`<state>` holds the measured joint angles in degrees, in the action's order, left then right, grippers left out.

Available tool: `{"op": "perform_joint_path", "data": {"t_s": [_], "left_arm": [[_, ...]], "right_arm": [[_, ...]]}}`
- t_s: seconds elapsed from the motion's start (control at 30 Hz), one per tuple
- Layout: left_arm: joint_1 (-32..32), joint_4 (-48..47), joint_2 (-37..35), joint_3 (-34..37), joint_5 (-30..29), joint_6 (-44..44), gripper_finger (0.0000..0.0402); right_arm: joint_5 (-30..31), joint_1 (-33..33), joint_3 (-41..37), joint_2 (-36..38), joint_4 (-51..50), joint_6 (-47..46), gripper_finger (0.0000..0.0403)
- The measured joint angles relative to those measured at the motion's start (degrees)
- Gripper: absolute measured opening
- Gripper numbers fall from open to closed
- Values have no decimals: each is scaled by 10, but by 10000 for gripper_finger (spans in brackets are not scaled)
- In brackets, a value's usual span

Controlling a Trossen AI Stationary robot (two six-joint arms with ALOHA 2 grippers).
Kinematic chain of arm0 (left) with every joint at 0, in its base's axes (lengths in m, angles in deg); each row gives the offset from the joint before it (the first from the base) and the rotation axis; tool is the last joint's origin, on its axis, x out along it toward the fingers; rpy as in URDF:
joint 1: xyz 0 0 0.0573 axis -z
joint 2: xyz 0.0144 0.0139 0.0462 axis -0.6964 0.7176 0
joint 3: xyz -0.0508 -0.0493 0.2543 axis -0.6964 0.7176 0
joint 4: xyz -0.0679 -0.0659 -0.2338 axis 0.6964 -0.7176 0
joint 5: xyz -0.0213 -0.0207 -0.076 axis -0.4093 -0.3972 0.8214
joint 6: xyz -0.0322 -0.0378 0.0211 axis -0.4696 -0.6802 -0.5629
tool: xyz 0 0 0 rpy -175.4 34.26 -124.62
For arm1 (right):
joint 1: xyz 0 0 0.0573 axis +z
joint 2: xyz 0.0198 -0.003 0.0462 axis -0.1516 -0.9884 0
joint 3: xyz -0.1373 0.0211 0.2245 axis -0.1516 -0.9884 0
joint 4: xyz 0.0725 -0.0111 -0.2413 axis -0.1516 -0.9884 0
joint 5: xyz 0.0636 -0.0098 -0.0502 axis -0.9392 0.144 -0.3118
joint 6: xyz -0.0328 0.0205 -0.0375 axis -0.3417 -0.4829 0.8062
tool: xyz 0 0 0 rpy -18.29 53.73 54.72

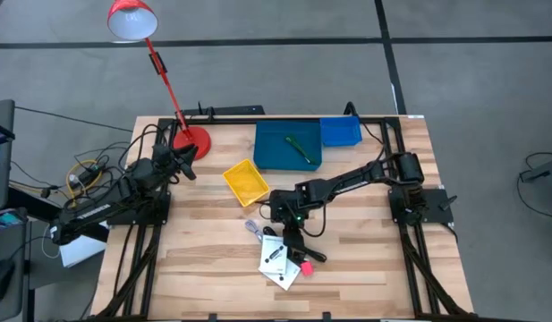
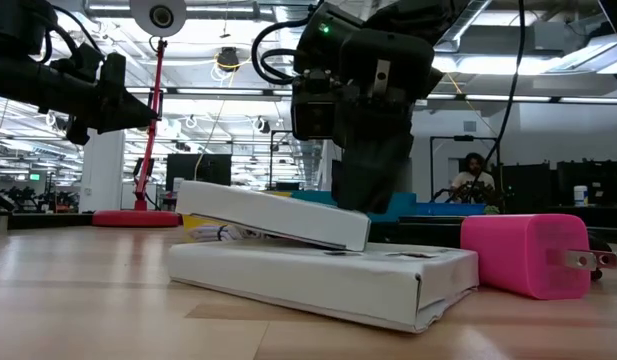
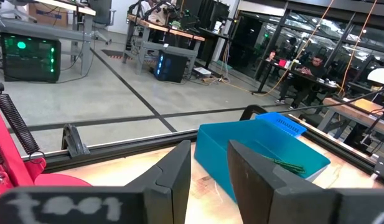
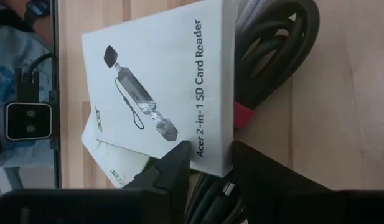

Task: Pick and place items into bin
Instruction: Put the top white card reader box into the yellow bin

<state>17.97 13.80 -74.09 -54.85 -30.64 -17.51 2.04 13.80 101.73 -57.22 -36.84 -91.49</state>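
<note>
High view puts the right gripper [image 1: 289, 234] low over the white card-reader box [image 1: 277, 253] near the tabletop's front edge, fingers parted astride the box's edge beside a coiled black cable [image 4: 272, 56]. Left gripper [image 1: 182, 159] hovers near the back-left corner, jaws slightly apart, holding nothing.
</note>
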Motion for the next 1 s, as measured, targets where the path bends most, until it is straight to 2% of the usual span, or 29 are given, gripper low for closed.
{"op": "perform_joint_path", "data": {"t_s": [0.63, 1.0], "left_arm": [[0, 0, 0, 0, 0, 0, 94], [0, 0, 0, 0, 0, 0, 94]], "right_arm": [[8, -1, 0, 4, -12, -2, 6], [47, 1, 50, 4, -110, 19, 0]]}}
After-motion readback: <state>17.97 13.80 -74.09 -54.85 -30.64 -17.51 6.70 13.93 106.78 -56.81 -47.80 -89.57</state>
